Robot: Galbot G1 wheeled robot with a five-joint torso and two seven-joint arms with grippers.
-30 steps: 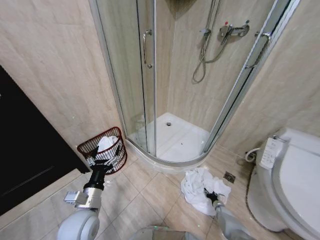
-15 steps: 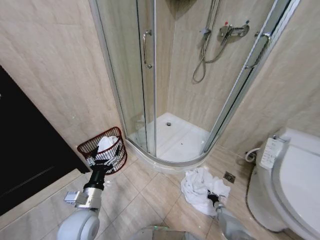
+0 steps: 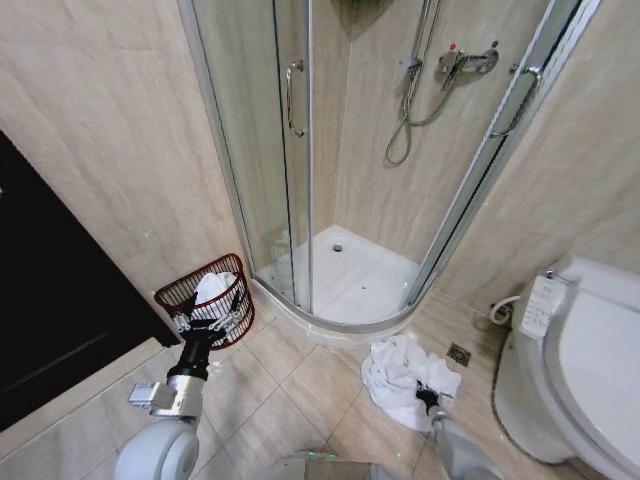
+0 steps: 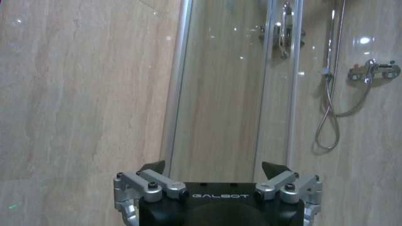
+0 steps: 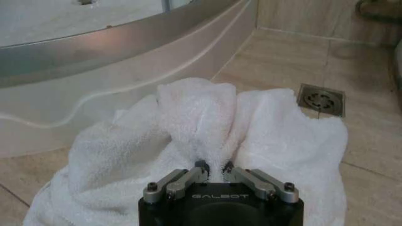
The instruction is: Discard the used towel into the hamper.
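Since a second ago the right pincer (image 5: 212, 165) has closed on a fold of the towel (image 5: 195, 117), which lies heaped on the floor beside the shower tray (image 5: 113, 66). Left pincer (image 4: 213, 169) hangs open just above the hamper (image 3: 205, 295), which holds white cloth, unchanged.

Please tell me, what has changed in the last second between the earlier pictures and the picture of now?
Very little. The right gripper has shifted slightly on the white towel on the floor by the shower tray; now its fingers are pinched on a fold of the cloth. The towel has barely moved. The left gripper stays open at the hamper, which already holds white cloth. The camera has not moved.
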